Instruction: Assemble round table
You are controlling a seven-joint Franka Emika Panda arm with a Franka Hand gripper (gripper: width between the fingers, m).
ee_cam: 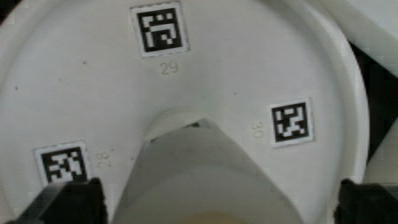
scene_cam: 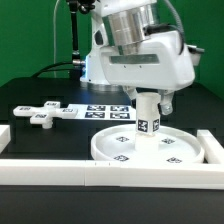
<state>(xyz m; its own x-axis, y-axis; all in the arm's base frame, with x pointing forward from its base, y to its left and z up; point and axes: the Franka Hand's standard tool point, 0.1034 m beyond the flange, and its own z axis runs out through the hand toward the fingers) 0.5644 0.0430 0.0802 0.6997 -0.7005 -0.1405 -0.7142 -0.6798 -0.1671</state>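
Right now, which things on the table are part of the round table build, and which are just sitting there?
Part of the build:
- rimmed disc
- cylinder leg, standing upright on the disc
- cross-shaped foot, lying apart on the exterior view's left

Just there:
- marker board
- white border walls

Bright even light, soft blur, low resolution

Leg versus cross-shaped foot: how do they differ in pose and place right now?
The leg stands upright on the disc, right under the open gripper; the cross-shaped foot lies flat on the table, off toward the exterior view's left, away from the disc. The leg is a cylinder; the foot is a flat cross. Both are white plastic.
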